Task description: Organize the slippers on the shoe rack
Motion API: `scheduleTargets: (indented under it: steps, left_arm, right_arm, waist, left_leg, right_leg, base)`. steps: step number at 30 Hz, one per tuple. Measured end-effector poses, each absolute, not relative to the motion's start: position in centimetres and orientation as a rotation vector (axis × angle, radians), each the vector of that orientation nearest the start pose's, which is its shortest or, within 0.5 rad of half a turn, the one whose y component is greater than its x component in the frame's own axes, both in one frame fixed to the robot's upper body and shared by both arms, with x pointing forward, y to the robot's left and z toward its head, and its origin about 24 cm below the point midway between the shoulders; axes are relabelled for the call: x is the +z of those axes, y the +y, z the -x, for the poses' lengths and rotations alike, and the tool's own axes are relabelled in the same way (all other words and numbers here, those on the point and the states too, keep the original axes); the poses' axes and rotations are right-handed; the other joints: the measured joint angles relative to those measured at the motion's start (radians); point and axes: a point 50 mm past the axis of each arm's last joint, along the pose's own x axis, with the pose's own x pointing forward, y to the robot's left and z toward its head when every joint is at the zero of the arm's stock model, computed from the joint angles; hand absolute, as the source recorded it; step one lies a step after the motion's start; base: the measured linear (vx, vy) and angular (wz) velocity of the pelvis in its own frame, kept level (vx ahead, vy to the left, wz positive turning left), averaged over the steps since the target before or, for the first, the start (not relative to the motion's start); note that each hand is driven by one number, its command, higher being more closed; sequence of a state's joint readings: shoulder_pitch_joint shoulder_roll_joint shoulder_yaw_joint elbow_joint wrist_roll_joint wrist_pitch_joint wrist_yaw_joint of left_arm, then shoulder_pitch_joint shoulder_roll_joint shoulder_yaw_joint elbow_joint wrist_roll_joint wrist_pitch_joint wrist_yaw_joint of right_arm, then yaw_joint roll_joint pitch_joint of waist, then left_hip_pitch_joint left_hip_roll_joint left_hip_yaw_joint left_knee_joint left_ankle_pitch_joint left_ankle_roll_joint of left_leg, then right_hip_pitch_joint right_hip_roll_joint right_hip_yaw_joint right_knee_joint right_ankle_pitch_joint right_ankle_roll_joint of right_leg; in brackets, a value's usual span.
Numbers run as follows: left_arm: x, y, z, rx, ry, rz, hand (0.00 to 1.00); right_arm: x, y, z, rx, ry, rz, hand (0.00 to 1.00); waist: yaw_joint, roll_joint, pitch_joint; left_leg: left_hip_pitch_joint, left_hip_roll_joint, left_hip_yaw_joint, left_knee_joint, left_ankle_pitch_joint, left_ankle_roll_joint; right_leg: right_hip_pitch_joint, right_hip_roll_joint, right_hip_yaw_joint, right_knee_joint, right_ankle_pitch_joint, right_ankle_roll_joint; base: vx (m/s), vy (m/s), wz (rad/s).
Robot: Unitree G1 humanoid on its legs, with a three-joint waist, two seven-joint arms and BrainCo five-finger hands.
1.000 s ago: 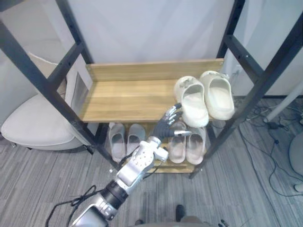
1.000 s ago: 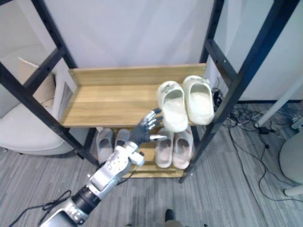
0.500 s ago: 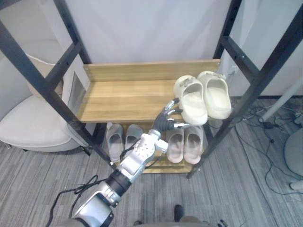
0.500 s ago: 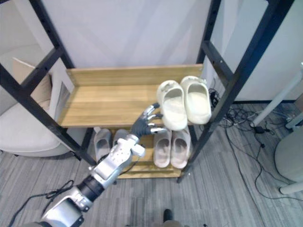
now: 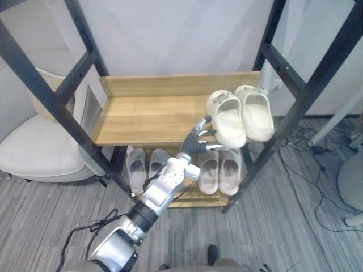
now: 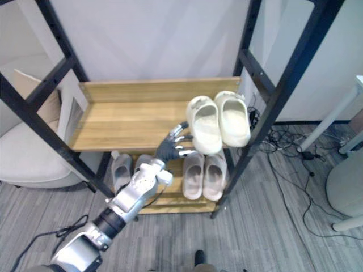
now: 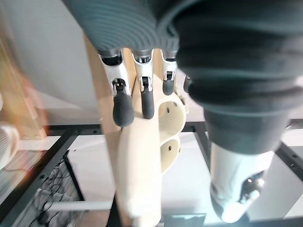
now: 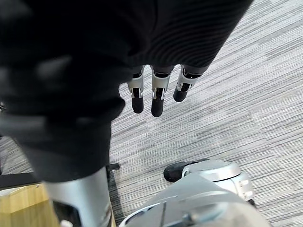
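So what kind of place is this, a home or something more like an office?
Probably an office or lab corner, not a home. A metal-framed shoe rack holding slippers stands on grey carpet, and loose cables trail over the floor beside it.

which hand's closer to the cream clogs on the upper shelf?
Left. Left hand sits right beside the clogs; right hand hangs over the floor, away from them.
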State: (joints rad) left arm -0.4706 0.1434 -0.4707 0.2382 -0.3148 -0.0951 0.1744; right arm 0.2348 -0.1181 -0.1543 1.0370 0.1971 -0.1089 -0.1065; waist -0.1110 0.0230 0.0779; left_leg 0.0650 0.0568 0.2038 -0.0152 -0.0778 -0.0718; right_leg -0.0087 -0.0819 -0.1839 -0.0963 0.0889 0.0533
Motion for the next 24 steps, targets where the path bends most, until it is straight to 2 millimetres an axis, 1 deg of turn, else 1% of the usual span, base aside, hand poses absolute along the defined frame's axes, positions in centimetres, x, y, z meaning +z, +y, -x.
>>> scheduleTargets:
  steps: [1, 2, 4, 6, 9, 11, 12, 13, 15, 16, 17, 19, 21, 24]
  left_arm:
    - [11.2, 5.8, -30.9, -0.347, -0.235, 0.058, 0.0]
    - [11.5, 6.2, -30.7, -0.346, -0.251, 0.053, 0.0]
    - [12.0, 6.4, -30.0, -0.355, -0.283, 0.069, 0.0]
    - [12.5, 6.4, -29.4, -0.368, -0.304, 0.104, 0.0]
    - [13.3, 6.4, -28.6, -0.409, -0.335, 0.139, 0.0]
    - [13.5, 5.9, -28.0, -0.481, -0.337, 0.188, 0.0]
    - [13.4, 5.2, -27.5, -0.533, -0.323, 0.213, 0.0]
    - [13.3, 4.9, -27.4, -0.555, -0.316, 0.222, 0.0]
    - [12.2, 3.4, -26.1, -0.702, -0.255, 0.237, 0.0]
    - [12.1, 3.2, -25.9, -0.726, -0.245, 0.239, 0.0]
    - [11.5, 2.4, -25.2, -0.793, -0.209, 0.265, 0.0]
    - [11.0, 1.7, -24.6, -0.855, -0.17, 0.289, 0.0]
    - [10.6, 1.0, -24.0, -0.915, -0.136, 0.302, 0.0]
    - [10.2, 0.5, -23.5, -0.956, -0.109, 0.303, 0.0]
  right_arm:
    - [-16.2, -22.7, -3.7, -0.482, 1.126, -0.071, 0.0]
    - [-16.2, -22.7, -3.7, -0.481, 1.126, -0.07, 0.0]
    - [-16.2, -22.8, -3.9, -0.475, 1.122, -0.071, 0.0]
    - [-16.1, -22.8, -4.0, -0.472, 1.12, -0.071, 0.0]
    - [-16.1, -22.8, -4.6, -0.462, 1.105, -0.074, 0.0]
    - [-16.0, -22.8, -5.1, -0.453, 1.094, -0.076, 0.0]
    - [-16.0, -22.8, -5.0, -0.45, 1.094, -0.075, 0.0]
    - [-16.0, -22.9, -5.0, -0.449, 1.094, -0.075, 0.0]
    - [-16.0, -23.0, -5.1, -0.435, 1.095, -0.065, 0.0]
    - [-16.0, -23.0, -5.1, -0.432, 1.096, -0.062, 0.0]
    - [-16.0, -23.1, -5.0, -0.417, 1.1, -0.05, 0.0]
    - [-15.9, -23.4, -5.0, -0.4, 1.101, -0.036, 0.0]
    - [-15.9, -23.6, -5.0, -0.394, 1.102, -0.029, 0.0]
    - [-15.8, -23.7, -5.0, -0.387, 1.102, -0.022, 0.0]
  waist:
    - [0.0, 0.001, -0.001]
    - [0.0, 0.002, -0.001]
    - [0.001, 0.004, -0.002]
    - [0.003, 0.006, -0.003]
    - [0.004, 0.006, -0.003]
    - [0.006, 0.009, -0.005]
    - [0.01, 0.011, -0.006]
    - [0.011, 0.012, -0.006]
    - [0.011, 0.018, -0.01]
    - [0.011, 0.02, -0.011]
    - [0.01, 0.028, -0.016]
    - [0.007, 0.039, -0.023]
    - [0.004, 0.043, -0.026]
    - [0.003, 0.049, -0.03]
  left_leg:
    - [-0.002, 0.002, -0.005, 0.0, 0.0, 0.001]
    - [-0.002, 0.003, -0.009, 0.0, 0.002, 0.004]
    - [0.001, 0.003, -0.015, 0.0, 0.003, 0.005]
    - [0.003, 0.002, -0.019, -0.001, 0.002, 0.005]
    - [0.004, -0.003, -0.019, -0.002, 0.002, 0.005]
    - [0.004, -0.007, -0.02, -0.001, 0.002, 0.005]
    - [0.004, -0.008, -0.02, -0.001, 0.002, 0.006]
    - [0.004, -0.008, -0.02, 0.0, 0.001, 0.007]
    - [0.005, -0.008, -0.02, 0.001, 0.0, 0.009]
    - [0.005, -0.008, -0.02, 0.001, 0.0, 0.009]
    - [0.005, -0.007, -0.019, 0.002, 0.0, 0.01]
    - [0.005, -0.007, -0.019, 0.002, -0.001, 0.009]
    - [0.005, -0.003, -0.018, 0.002, -0.002, 0.007]
    - [0.005, 0.003, -0.014, 0.002, -0.004, 0.004]
  right_leg:
    - [0.0, 0.002, -0.005, 0.002, -0.004, 0.001]
    - [0.002, 0.003, -0.009, 0.005, -0.003, 0.0]
    - [0.007, 0.003, -0.015, 0.007, -0.003, -0.001]
    - [0.012, 0.002, -0.021, 0.007, -0.005, 0.002]
    - [0.012, 0.0, -0.022, 0.007, -0.005, 0.002]
    - [0.013, -0.004, -0.022, 0.007, -0.005, 0.002]
    - [0.014, -0.006, -0.022, 0.007, -0.005, 0.002]
    - [0.014, -0.006, -0.022, 0.007, -0.005, 0.002]
    - [0.014, -0.006, -0.021, 0.007, -0.005, 0.002]
    - [0.014, -0.006, -0.021, 0.007, -0.005, 0.002]
    - [0.014, -0.006, -0.021, 0.007, -0.005, 0.002]
    - [0.013, -0.005, -0.019, 0.007, -0.007, 0.0]
    - [0.012, -0.003, -0.018, 0.007, -0.008, -0.001]
    - [0.01, 0.004, -0.014, 0.007, -0.01, -0.002]
  base:
    - [0.04, -0.011, 0.07]
    - [0.04, -0.011, 0.1]
    - [0.01, -0.001, 0.09]
    - [0.04, 0.008, 0.09]
    - [0.03, 0.009, 0.01]
    - [0.0, 0.0, 0.0]
    - [0.0, 0.0, 0.0]
    - [0.0, 0.0, 0.0]
    - [-0.04, -0.006, -0.02]
    - [-0.06, -0.014, -0.04]
    - [-0.05, -0.013, -0.03]
    - [-0.04, -0.015, -0.04]
    - [-0.02, -0.008, -0.02]
    - [0.0, -0.004, -0.04]
